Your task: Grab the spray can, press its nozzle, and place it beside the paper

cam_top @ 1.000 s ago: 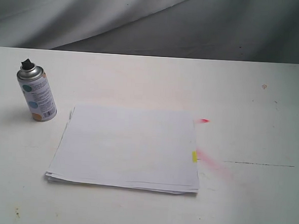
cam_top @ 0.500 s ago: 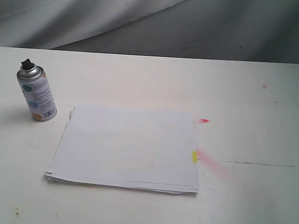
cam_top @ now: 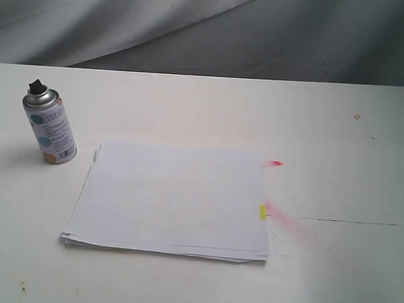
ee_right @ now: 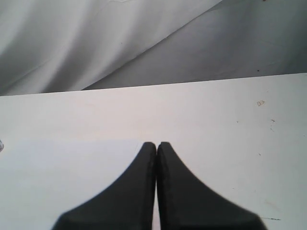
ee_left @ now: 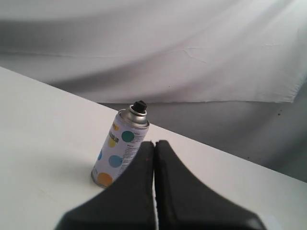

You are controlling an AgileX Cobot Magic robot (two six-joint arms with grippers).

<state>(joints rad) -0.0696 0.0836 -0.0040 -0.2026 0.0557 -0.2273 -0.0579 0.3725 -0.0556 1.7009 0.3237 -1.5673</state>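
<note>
The spray can (cam_top: 49, 130) stands seemingly unmoved near the paper (cam_top: 171, 199); left gripper (ee_left: 154, 143) and right gripper (ee_right: 156, 144) both pressed together, empty.

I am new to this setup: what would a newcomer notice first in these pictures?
First, the spray can, standing upright on the white table at the left of the exterior view, apart from the paper, a white stack lying in the middle. Next, the pink stains on the table just right of the paper. In the wrist views, the left gripper and the right gripper are shut and empty.
</note>
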